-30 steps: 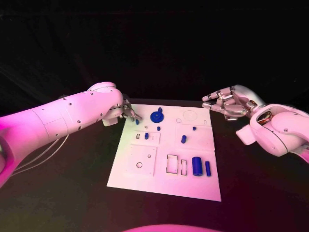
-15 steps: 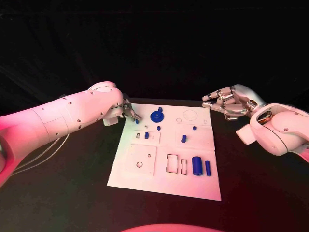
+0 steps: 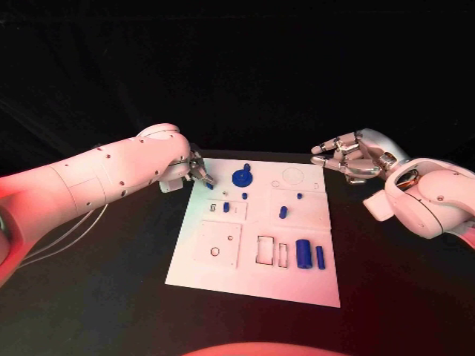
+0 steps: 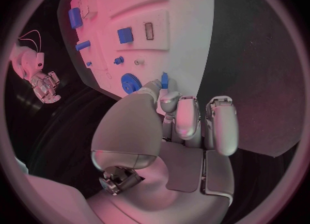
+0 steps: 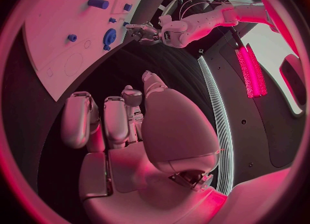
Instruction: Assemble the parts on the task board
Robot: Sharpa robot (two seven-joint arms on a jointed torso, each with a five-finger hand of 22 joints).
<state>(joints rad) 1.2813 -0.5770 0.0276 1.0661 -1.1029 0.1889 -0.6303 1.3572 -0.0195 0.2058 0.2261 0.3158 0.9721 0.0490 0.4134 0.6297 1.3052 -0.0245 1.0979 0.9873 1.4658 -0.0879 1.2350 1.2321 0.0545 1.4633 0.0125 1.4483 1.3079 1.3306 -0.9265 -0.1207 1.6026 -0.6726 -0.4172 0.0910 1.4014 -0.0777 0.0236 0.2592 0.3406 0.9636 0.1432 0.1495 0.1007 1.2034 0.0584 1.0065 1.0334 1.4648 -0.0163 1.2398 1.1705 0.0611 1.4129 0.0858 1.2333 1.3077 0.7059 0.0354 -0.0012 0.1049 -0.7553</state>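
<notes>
The white task board [image 3: 302, 282] lies in the middle of the black table. My left hand [image 3: 195, 173] hovers at its far left corner and reaches for a small blue peg [image 3: 208, 185] with thumb and a finger; the left wrist view shows the peg [image 4: 164, 81] at the fingertips, just beside the blue gear [image 4: 131, 83]. That gear [image 3: 241, 178] sits on the far part of the board. My right hand [image 3: 350, 158] hangs off the far right corner, fingers loosely bent, holding nothing.
Several more blue parts stand on the board: small pegs [image 3: 283, 213] in the middle rows, and a thick cylinder [image 3: 303, 254] and a thin bar [image 3: 320, 257] near the right edge. Empty rectangular slots [image 3: 264, 251] lie beside them.
</notes>
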